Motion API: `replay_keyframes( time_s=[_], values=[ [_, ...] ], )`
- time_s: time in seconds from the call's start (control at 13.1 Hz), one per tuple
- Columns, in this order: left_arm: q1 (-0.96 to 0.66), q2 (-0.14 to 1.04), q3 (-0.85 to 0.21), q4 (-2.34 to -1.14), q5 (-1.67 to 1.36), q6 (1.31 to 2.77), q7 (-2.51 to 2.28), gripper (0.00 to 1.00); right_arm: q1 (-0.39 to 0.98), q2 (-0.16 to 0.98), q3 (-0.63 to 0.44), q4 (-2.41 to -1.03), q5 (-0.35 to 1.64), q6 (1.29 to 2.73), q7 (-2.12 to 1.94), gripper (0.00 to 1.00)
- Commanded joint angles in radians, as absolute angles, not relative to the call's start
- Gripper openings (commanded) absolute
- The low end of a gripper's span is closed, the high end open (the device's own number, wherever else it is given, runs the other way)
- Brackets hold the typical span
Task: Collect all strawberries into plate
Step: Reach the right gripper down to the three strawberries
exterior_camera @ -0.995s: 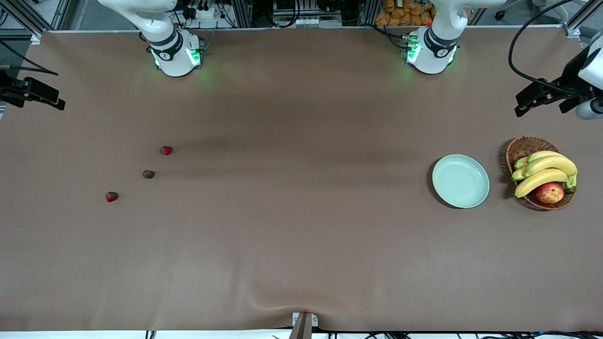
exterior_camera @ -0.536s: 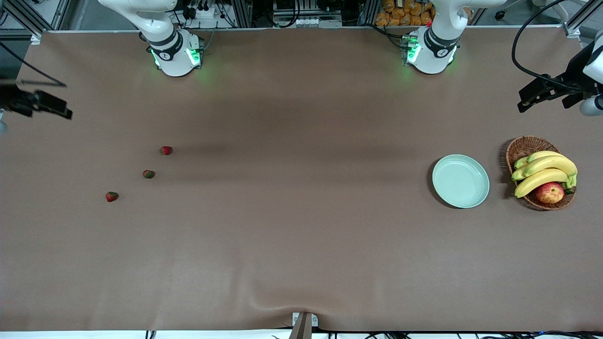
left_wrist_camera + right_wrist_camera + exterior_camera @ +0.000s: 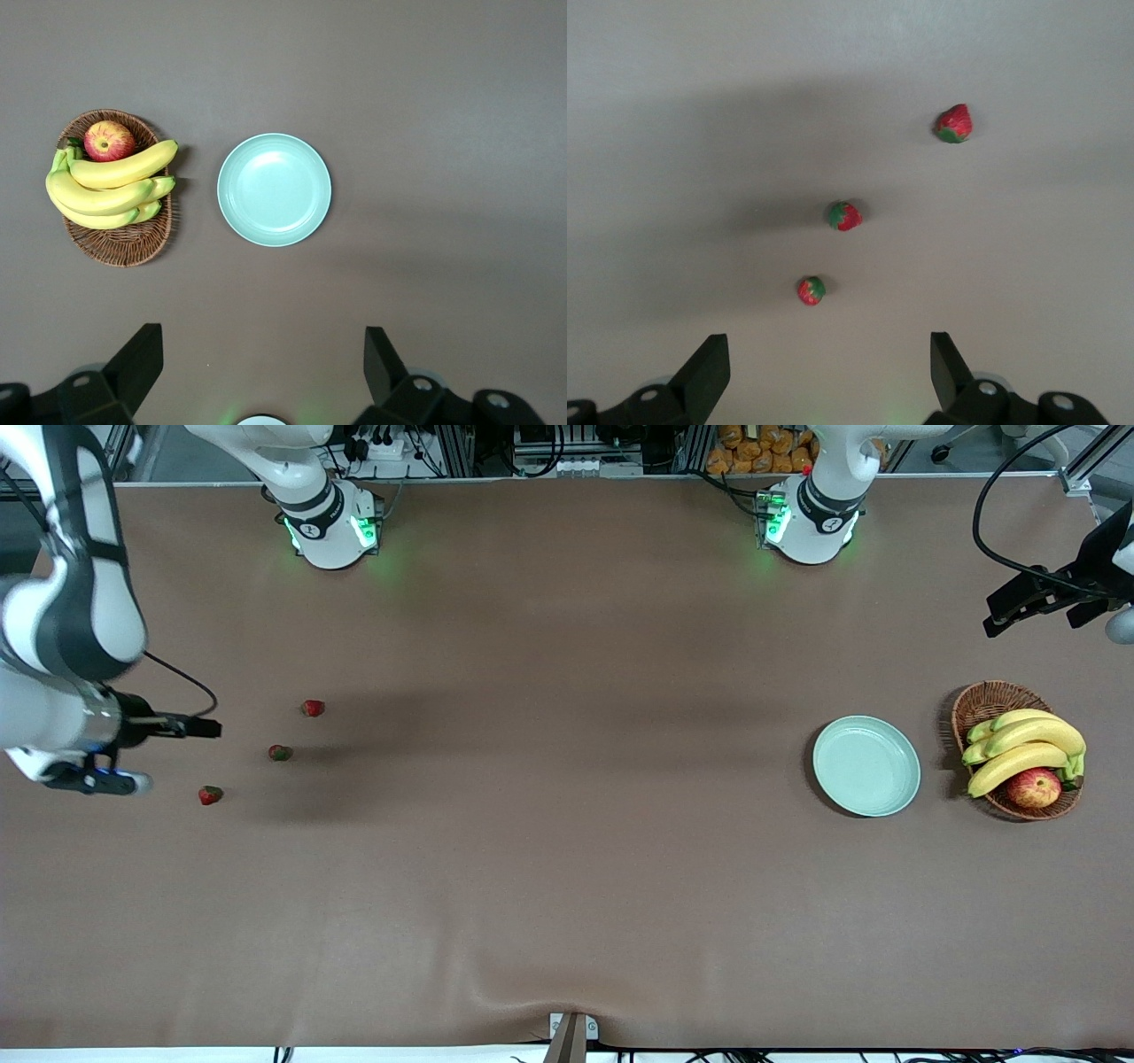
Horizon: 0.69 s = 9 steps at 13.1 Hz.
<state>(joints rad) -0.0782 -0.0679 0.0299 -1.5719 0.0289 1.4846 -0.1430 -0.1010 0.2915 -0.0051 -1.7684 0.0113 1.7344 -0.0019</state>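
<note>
Three strawberries lie apart on the brown table toward the right arm's end: one [image 3: 312, 708] farthest from the front camera, one [image 3: 280, 752] in the middle, one [image 3: 210, 794] nearest. In the right wrist view the same berries [image 3: 811, 289] [image 3: 844, 215] [image 3: 954, 123] lie on the table below my right gripper [image 3: 827, 345], which hangs open and empty above them. The pale green plate [image 3: 866, 766] sits empty toward the left arm's end. My left gripper [image 3: 263, 335] is open and empty, high over the table, with the plate [image 3: 274, 189] below it.
A wicker basket [image 3: 983, 701] with bananas [image 3: 1019, 748] and an apple [image 3: 1034, 786] stands beside the plate at the left arm's end. The right arm's hand [image 3: 62, 726] hangs beside the strawberries. The left arm's hand [image 3: 1045, 598] is over the table's end, above the plate.
The right arm has swung in from the table's end and now hangs close beside the strawberries. The left hand has drifted slightly toward the table's edge. Nothing on the table has moved.
</note>
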Motion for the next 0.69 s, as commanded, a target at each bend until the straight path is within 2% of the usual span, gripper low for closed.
replay_keyframes(
  time_s=[0.0, 0.23, 0.46, 0.61],
  values=[
    [-0.078, -0.077, 0.031, -1.578, 0.012, 1.485, -0.129, 1.00, -0.110, 0.395, 0.003, -1.769, 0.012, 1.776, 0.002, 1.00],
    [-0.086, -0.075, 0.026, -1.585, 0.012, 1.489, -0.130, 1.00, -0.110, 0.510, 0.005, -1.779, 0.012, 1.805, 0.002, 1.00],
    [-0.081, -0.074, 0.028, -1.585, 0.014, 1.502, -0.130, 1.00, -0.107, 0.528, 0.005, -1.862, 0.012, 1.934, 0.003, 1.00],
    [-0.078, -0.074, 0.028, -1.585, 0.014, 1.506, -0.130, 1.00, -0.107, 0.554, 0.005, -1.870, 0.012, 1.960, 0.003, 1.00]
  ],
)
